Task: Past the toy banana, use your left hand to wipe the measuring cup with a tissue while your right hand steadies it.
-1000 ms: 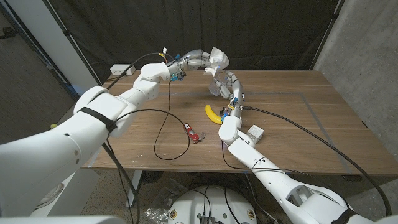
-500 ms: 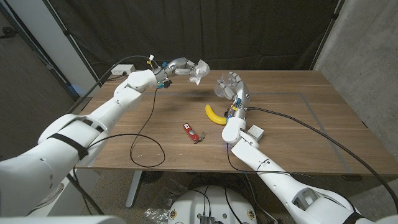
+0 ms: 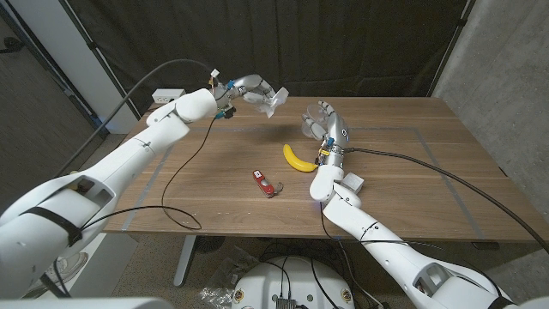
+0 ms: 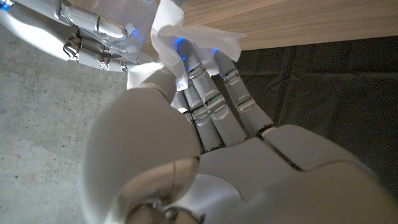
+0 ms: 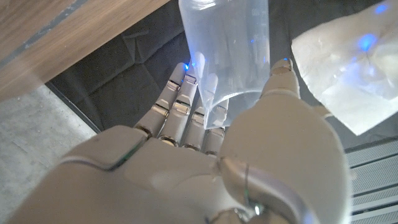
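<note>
Past the yellow toy banana (image 3: 297, 158), my right hand (image 3: 327, 125) grips a clear plastic measuring cup (image 3: 310, 120) and holds it above the table. My left hand (image 3: 254, 87) pinches a crumpled white tissue (image 3: 274, 100) a short way to the left of the cup, with a small gap between them. The right wrist view has the cup (image 5: 229, 50) between the fingers (image 5: 180, 99) and thumb of my right hand (image 5: 205, 162), and the tissue (image 5: 342, 68) beside it. From the left wrist, the tissue (image 4: 186, 37) sits at my left hand's fingertips (image 4: 214, 68).
A small red tool (image 3: 266, 183) lies on the wooden table (image 3: 412, 172) in front of the banana. A white box (image 3: 352, 182) sits by my right forearm. A power strip (image 3: 169, 96) lies at the far left corner. Black cables trail across the table. A dark curtain hangs behind.
My left hand drew the tissue away from the cup to the left, opening a gap. My right hand moved the cup slightly to the right.
</note>
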`<action>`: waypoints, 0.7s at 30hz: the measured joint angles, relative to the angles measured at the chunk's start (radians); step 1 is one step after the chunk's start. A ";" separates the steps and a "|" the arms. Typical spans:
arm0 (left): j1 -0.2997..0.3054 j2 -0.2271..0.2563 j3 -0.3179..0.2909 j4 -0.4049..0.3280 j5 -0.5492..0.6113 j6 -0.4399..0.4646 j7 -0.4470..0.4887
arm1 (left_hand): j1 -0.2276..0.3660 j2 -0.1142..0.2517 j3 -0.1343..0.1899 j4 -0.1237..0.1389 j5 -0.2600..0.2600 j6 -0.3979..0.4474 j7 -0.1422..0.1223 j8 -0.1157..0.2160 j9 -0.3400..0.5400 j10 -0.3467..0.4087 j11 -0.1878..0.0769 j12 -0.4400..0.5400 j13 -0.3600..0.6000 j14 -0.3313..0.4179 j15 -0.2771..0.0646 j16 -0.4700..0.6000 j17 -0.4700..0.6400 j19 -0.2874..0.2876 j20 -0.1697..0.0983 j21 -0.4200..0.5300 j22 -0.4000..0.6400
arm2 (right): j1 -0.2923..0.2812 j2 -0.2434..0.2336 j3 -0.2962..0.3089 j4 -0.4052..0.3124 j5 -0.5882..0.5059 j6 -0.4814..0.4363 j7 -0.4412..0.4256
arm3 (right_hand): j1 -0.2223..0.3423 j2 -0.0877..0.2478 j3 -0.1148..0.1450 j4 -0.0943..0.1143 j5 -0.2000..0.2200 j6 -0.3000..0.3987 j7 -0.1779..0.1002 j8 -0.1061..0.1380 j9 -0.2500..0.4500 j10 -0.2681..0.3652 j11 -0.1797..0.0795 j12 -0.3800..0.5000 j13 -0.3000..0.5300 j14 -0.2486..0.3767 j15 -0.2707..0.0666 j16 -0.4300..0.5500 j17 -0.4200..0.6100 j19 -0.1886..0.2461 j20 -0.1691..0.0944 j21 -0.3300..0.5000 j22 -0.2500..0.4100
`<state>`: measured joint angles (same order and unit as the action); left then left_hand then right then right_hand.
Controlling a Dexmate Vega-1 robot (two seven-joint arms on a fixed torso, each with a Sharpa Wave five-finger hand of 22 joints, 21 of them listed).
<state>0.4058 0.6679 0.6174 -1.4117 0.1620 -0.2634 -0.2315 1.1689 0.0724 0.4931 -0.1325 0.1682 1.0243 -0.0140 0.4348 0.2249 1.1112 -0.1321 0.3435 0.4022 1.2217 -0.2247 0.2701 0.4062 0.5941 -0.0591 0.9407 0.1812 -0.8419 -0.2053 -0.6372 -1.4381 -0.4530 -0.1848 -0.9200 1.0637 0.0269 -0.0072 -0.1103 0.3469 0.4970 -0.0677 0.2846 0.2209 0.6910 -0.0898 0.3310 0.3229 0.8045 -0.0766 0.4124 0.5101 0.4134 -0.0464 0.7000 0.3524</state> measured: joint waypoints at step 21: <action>-0.004 0.094 0.119 -0.321 0.422 0.409 -0.136 | 0.000 0.000 0.000 0.000 0.000 0.000 0.000 -0.003 0.001 -0.004 -0.004 -0.004 -0.002 0.000 0.000 -0.001 0.000 0.000 0.000 0.008 0.000 | 0.012 -0.043 -0.058 -0.018 -0.080 -0.204 0.028 | 0.000 0.000 -0.007 0.002 0.000 0.005 -0.005 -0.004 0.000 0.004 -0.004 -0.007 0.005 0.002 -0.002 -0.006 0.007 0.000 0.000 0.027 -0.005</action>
<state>0.4016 0.7620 0.7367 -1.7331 0.5836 0.1456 -0.3675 1.1689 0.0724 0.4930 -0.1325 0.1682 1.0243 -0.0140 0.4319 0.2257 1.1072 -0.1361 0.3396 0.4007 1.2217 -0.2245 0.2689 0.4062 0.5943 -0.0590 0.9485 0.1813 -0.8303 -0.2487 -0.6954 -1.4565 -0.5331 -0.3891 -0.8925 1.0638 0.0269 -0.0141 -0.1087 0.3469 0.5021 -0.0732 0.2807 0.2208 0.6946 -0.0933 0.3241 0.3283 0.8061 -0.0782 0.4062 0.5172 0.4135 -0.0464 0.7266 0.3477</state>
